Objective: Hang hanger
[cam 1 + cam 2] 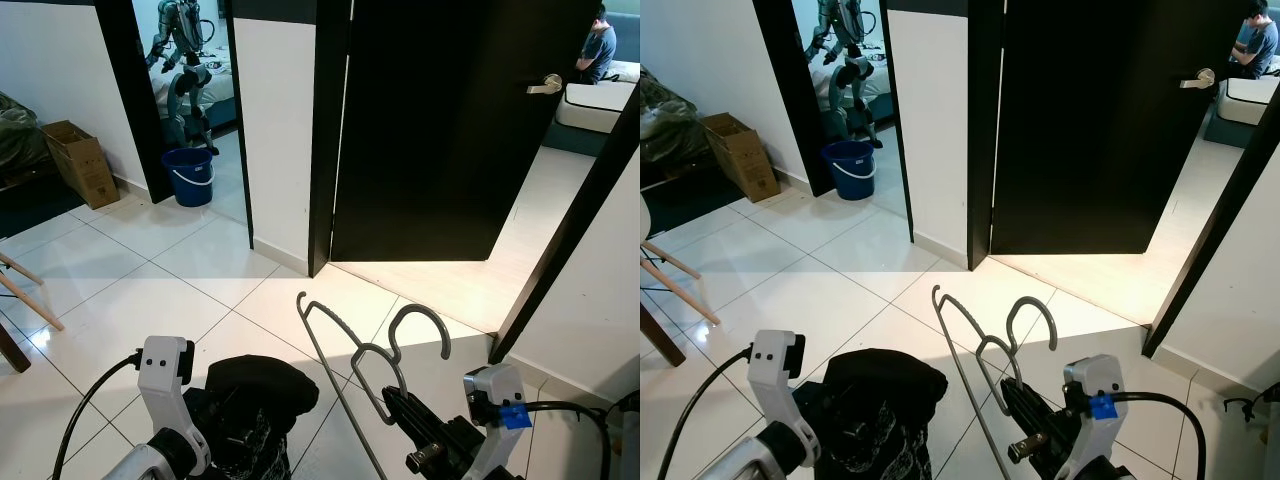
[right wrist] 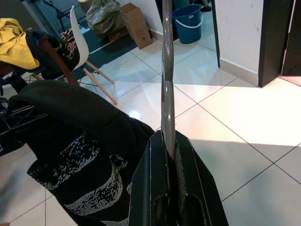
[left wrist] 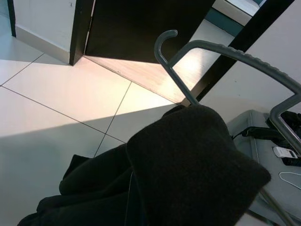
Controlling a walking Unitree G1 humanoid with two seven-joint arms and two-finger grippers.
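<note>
My right gripper point(image 1: 392, 400) is shut on the neck of a grey wire-style hanger point(image 1: 420, 318), low in front of me to the right. The hook curves upward and one arm of the hanger point(image 2: 167, 70) reaches up and to the left. Beside it, on the left, a black garment with white print point(image 1: 250, 400) hangs bunched over my left gripper point(image 1: 855, 420), which is shut on it; the cloth point(image 3: 188, 160) hides the fingers. Hanger and garment are close together but apart.
A black door point(image 1: 450, 130) stands ajar ahead, with a bright room and a seated person point(image 1: 598, 45) beyond it. At the left are an open doorway, a blue bucket point(image 1: 190, 175), a cardboard box point(image 1: 80, 160) and wooden chair legs point(image 1: 25, 290). White tiled floor lies between.
</note>
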